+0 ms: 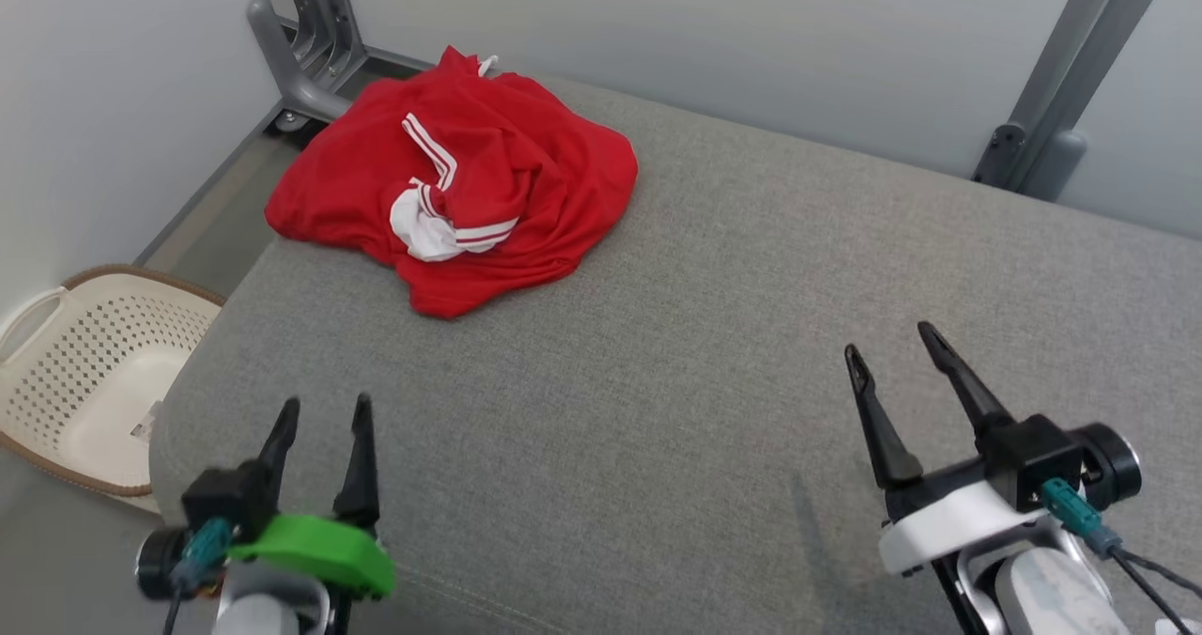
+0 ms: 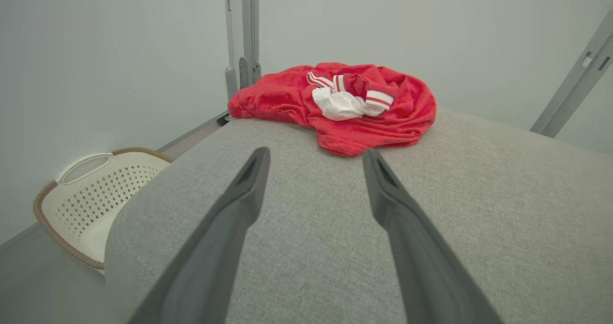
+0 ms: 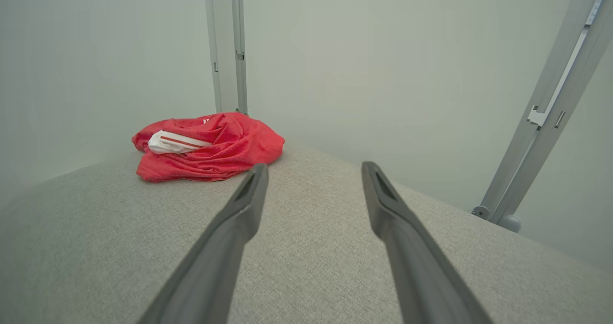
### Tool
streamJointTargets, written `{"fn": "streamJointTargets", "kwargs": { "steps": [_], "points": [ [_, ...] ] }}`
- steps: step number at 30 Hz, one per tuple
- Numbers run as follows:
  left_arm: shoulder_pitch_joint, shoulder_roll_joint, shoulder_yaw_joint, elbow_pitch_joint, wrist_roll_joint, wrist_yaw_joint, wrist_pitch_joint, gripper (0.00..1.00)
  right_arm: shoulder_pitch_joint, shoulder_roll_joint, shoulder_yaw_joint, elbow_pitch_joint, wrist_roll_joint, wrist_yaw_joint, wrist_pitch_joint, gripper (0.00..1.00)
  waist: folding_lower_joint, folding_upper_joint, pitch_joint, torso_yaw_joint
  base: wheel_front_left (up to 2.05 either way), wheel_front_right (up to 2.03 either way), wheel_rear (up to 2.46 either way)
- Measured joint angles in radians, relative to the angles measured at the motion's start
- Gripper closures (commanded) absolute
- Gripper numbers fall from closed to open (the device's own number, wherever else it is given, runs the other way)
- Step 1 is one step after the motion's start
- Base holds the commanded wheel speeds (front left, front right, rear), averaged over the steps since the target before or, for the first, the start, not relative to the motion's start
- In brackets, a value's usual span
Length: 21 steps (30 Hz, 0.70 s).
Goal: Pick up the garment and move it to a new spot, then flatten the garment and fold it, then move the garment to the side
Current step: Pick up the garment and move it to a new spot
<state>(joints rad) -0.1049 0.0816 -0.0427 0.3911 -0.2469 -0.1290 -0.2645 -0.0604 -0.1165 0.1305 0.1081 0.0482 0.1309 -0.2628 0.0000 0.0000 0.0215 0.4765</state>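
Item 1. Red garment [image 1: 526, 165], trimmed with white bands and thin red-and-white stripes. It is crumpled into a loose heap and laid at the far left corner of the grey upholstered surface [image 1: 714, 334]. A white cord end is seen at its far edge. In the left wrist view the garment [image 2: 407, 108] is seen ahead of the fingers, slightly to the right. In the right wrist view it [image 3: 239, 146] is placed far and to the left. It is touched by neither gripper.

Item 2. Left gripper [image 1: 327, 402], fitted with a green collar. It is held over the near left part of the surface, well apart from the garment. Its jaws are spread wide with nothing between them, as is confirmed in its own wrist view [image 2: 316, 152].

Item 3. Right gripper [image 1: 888, 338], fitted with a white collar. It is held over the near right part of the surface, well apart from the garment. Its jaws are likewise spread wide and nothing is gripped [image 3: 313, 166].

Item 4. Cream laundry basket [image 1: 94, 353], perforated and brown-rimmed. It is set on the floor just beside the left edge of the surface.

Item 5. Grey metal frame struts, one at the far left [image 1: 310, 43] behind the garment and one at the far right [image 1: 1080, 71], set against pale walls.
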Motion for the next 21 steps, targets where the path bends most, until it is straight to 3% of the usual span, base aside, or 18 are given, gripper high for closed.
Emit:
{"fn": "streamJointTargets", "kwargs": {
  "steps": [4, 11, 20, 21],
  "points": [
    [-0.224, 0.031, -0.118, 0.118, -0.034, 0.000, 0.022, 0.00, -0.076, -0.047, 0.018, -0.019, -0.006, 0.000, 0.000, 0.00, 0.0000, 0.0000, 0.069, -0.005, 0.00, 0.00, 0.00],
    [-0.560, 0.100, -0.212, 0.318, -0.117, 0.000, 0.132, 0.00, -0.163, -0.067, 0.054, -0.027, -0.007, 0.000, 0.000, 0.00, 0.0000, 0.0000, 0.220, -0.048, 0.00, 0.00, 0.00],
    [-0.758, 0.180, -0.235, 0.539, -0.198, 0.000, 0.293, 0.00, -0.229, -0.047, 0.061, -0.028, -0.007, 0.000, 0.000, 0.00, 0.0002, 0.0000, 0.372, -0.174, 0.00, 0.00, 0.00],
    [-0.766, 0.187, -0.231, 0.564, -0.199, 0.002, 0.299, 0.24, -0.233, -0.042, 0.061, -0.027, -0.007, 0.000, 0.000, 0.00, 0.0002, 0.0000, 0.383, -0.192, 0.00, 0.00, 0.00]
  ]
}}
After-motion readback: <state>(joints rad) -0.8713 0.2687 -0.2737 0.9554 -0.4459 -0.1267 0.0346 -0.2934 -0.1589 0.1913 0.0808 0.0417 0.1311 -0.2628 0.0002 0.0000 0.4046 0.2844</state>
